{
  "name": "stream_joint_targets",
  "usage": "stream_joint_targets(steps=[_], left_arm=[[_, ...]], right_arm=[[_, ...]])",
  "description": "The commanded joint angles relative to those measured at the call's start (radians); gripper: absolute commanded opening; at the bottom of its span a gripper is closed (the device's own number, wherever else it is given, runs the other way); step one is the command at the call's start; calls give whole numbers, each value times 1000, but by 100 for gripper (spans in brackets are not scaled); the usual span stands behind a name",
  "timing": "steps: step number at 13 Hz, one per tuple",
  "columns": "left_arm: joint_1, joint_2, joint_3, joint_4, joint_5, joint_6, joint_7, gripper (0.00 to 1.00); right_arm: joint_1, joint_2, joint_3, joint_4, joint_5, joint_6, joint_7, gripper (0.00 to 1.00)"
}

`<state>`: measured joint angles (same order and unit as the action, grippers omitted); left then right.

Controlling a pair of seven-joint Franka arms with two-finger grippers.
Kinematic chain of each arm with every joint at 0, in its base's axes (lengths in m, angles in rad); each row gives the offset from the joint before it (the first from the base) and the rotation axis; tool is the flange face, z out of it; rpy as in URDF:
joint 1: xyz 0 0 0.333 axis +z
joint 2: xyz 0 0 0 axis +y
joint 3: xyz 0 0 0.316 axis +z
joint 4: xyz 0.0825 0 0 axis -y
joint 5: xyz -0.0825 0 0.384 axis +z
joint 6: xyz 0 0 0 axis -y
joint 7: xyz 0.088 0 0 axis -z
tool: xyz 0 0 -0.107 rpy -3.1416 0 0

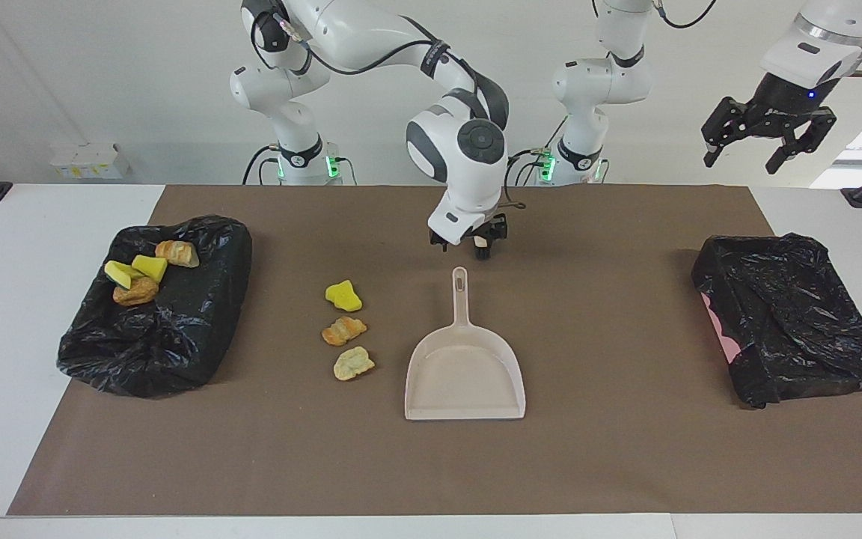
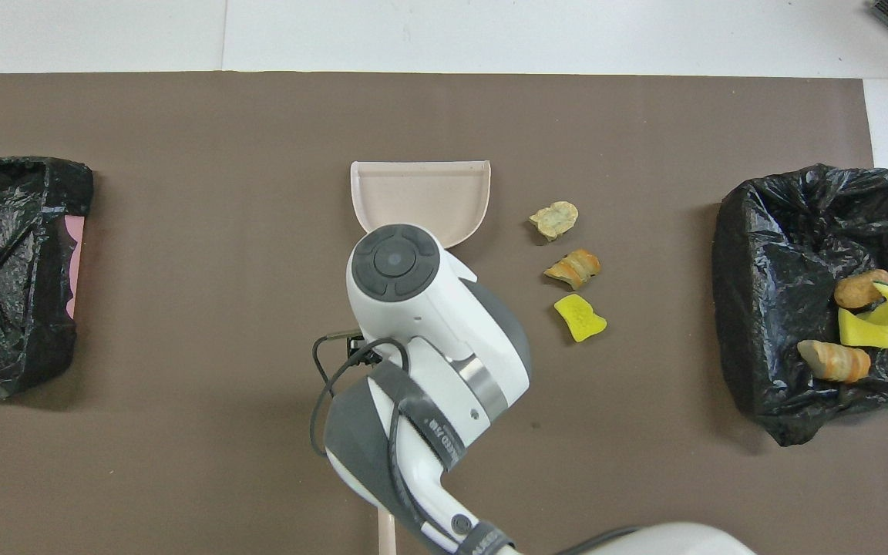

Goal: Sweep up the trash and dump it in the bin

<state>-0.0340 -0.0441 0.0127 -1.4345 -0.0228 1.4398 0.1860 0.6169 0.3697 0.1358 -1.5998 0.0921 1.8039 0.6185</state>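
Observation:
Three trash pieces lie on the brown mat: a yellow one (image 1: 343, 296) (image 2: 580, 317), a golden-brown one (image 1: 343, 330) (image 2: 573, 267) and a pale one (image 1: 354, 363) (image 2: 554, 220). Beside them the beige dustpan (image 1: 465, 378) (image 2: 421, 193) lies flat, its handle (image 1: 460, 292) pointing toward the robots. My right gripper (image 1: 461, 247) hangs open just above the handle's end, touching nothing. The black-lined bin (image 1: 176, 352) (image 2: 760, 254) at the right arm's end holds several trash pieces (image 1: 143, 273) (image 2: 860, 324). My left gripper (image 1: 744, 159) waits open, high over the left arm's end.
A second black-bagged bin (image 1: 790, 314) (image 2: 12, 270) sits at the left arm's end of the mat. A beige brush handle (image 2: 387, 532) peeks out under my right arm, nearer to the robots than the dustpan.

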Motion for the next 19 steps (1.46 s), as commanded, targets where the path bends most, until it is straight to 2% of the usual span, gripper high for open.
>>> stream_joint_targets(steps=[1,3,5,8,9,10,12,13,16,19], left_arm=[[9,-30,-3,-30,14,-28,7,100],[8,-30,-3,-30,14,-33,6,100],[-13,-31,-16,-32,10,-32,-14,100],[-102,-40,-30,-46,4,11,-40,100],[-134,-34,-31,-58,4,52,-58,100],[-182,-28,-31,-72,4,91,-103,100],[-254,-20,-31,-124,1,193,-228,100],[-277,-10,-31,-147,1,244,-249,100],[-374,113,-31,-153,0,391,-380,100],[-449,216,-31,-152,0,505,-454,100]], right_arm=[[64,-130,-2,-187,20,40,24,100],[110,-190,1,-288,28,84,44,100],[153,-257,1,-414,98,171,99,100],[222,-308,1,-546,113,288,106,100],[240,-313,1,-560,115,296,115,100],[251,-313,1,-566,127,301,124,89],[279,-302,1,-575,153,305,129,74],[284,-299,1,-575,153,307,130,70],[300,-279,1,-589,153,357,155,69],[300,-268,1,-591,153,397,162,58]])
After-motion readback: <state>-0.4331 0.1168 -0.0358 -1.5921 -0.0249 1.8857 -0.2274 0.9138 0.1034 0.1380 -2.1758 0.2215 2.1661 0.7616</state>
